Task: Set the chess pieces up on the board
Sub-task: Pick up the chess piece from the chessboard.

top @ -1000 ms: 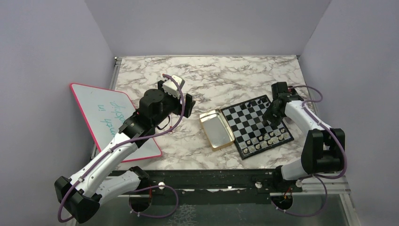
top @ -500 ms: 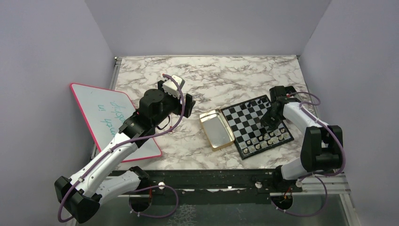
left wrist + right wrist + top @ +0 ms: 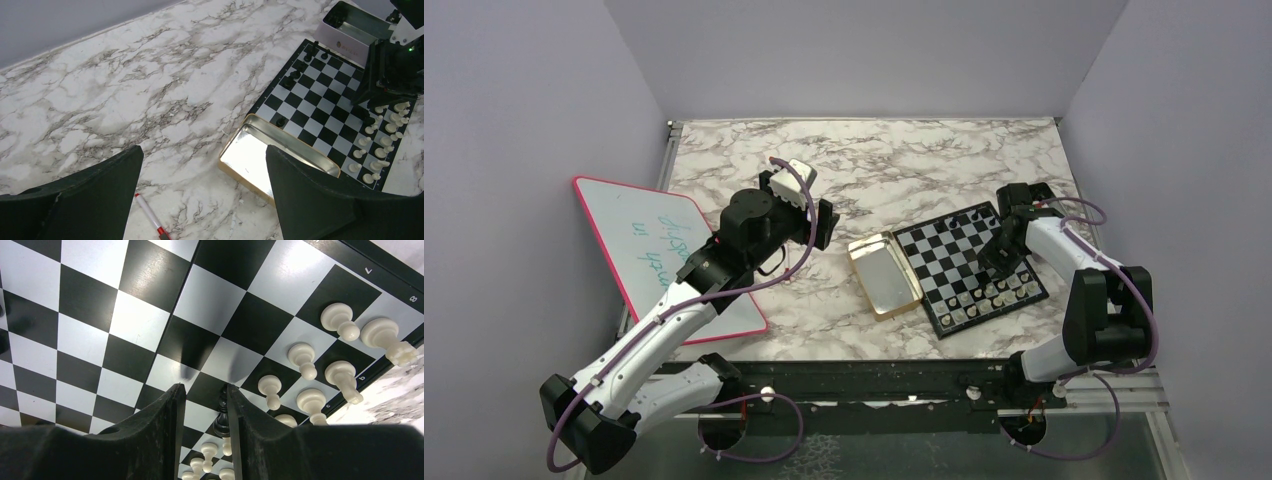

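— Right gripper (image 3: 205,390) sits slightly nearer the board's (image 3: 125,320) near edge than a second ago. Holding?
— Cannot tell: jaws partly apart astride a black piece (image 3: 221,415). White pieces (image 3: 305,360) crowd that edge; middle squares lie bare. Left gripper (image 3: 203,150) gapes wide over the marble table (image 3: 125,75).

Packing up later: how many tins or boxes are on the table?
2. A gold tin lies beside the board's left edge; a pale open box sits off its far corner. The right arm may hide more.

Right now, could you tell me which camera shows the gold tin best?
Top external: the gold tin lies whole beside the chessboard. Left wrist shows it nearer, a finger covering one corner; right wrist shows none of it.
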`<state>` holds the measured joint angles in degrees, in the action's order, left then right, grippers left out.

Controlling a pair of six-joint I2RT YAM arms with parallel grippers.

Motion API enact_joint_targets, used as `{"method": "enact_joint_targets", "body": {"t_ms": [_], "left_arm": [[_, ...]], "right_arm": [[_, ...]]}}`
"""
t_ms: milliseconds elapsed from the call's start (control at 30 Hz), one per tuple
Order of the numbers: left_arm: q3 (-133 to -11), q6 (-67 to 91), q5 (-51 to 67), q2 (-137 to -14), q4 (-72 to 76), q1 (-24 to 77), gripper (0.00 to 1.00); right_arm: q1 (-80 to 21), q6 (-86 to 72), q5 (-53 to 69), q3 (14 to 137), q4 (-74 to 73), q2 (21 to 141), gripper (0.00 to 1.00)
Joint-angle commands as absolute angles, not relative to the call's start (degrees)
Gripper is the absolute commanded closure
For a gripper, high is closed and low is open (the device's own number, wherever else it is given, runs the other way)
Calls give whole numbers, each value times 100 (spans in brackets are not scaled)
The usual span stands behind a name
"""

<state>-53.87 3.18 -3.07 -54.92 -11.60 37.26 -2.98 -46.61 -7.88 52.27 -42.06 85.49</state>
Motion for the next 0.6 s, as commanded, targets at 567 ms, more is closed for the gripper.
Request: {"method": "enact_joint_targets", "body": {"t_ms": [567], "left_arm": [[-5344, 326, -264, -5429, -972, 3748, 7]], "right_arm": [[-277, -4807, -574, 5248, -4484, 8392, 60]]}}
